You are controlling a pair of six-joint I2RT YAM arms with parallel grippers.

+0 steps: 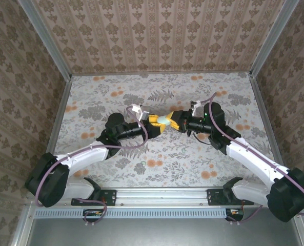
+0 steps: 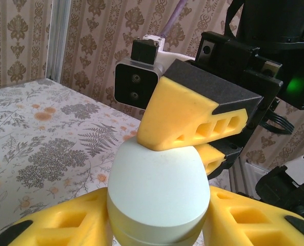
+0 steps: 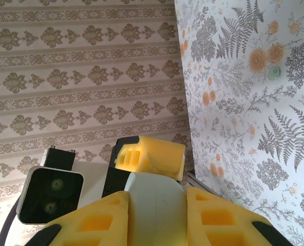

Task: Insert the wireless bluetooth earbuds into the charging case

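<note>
Early in the task, by the look of it. Charging case (image 2: pixel 157 189) held by the right arm, apparently lifted clear of the table (image 1: pixel 193 164). Lower body between the part-open fingers of the left gripper (image 2: pixel 159 221), pinched at its top end by the right gripper (image 3: pixel 157 215). Looks shut along the seam, with no earbud seated. Well apart from the case, a pale green speck (image 3: pixel 275 73) on the table, perhaps an earbud, too small to tell. Still to do: opening the case, seating both earbuds.
</note>
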